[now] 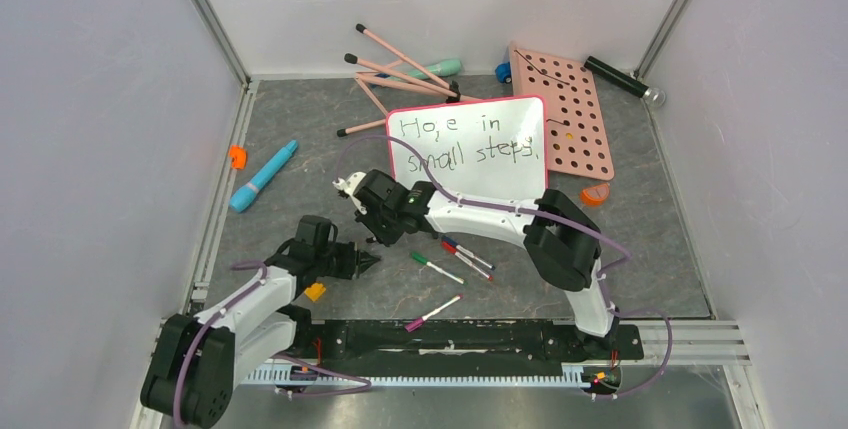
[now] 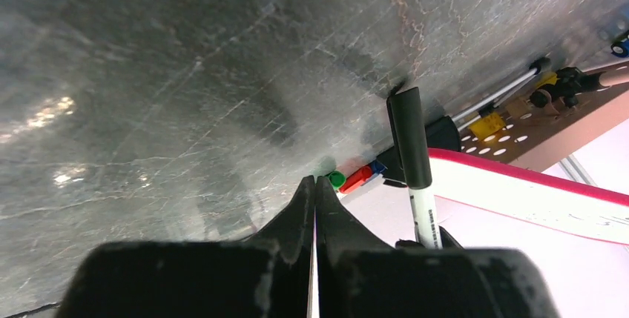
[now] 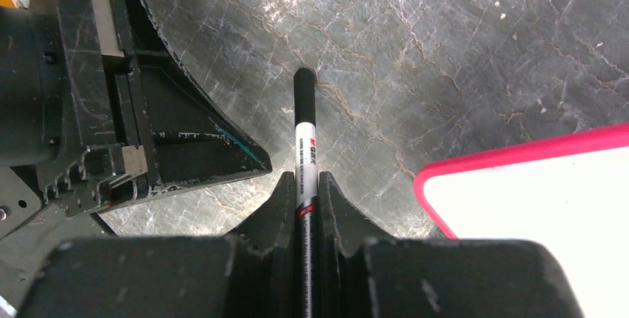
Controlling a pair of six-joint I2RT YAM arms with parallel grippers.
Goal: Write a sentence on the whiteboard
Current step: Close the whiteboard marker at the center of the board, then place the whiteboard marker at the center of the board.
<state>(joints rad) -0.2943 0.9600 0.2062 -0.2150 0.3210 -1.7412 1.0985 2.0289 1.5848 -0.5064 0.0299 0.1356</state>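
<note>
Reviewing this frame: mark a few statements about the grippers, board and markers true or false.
1. The right gripper holds a black marker. True.
2. The left gripper holds a marker too. False: it is shut on nothing.
3. The whiteboard is blank. False: the sentence fills two lines.
4. A green-capped marker lies loose on the table. True.

Loose markers [image 1: 437, 268] near the whiteboard [image 1: 505, 177]
</note>
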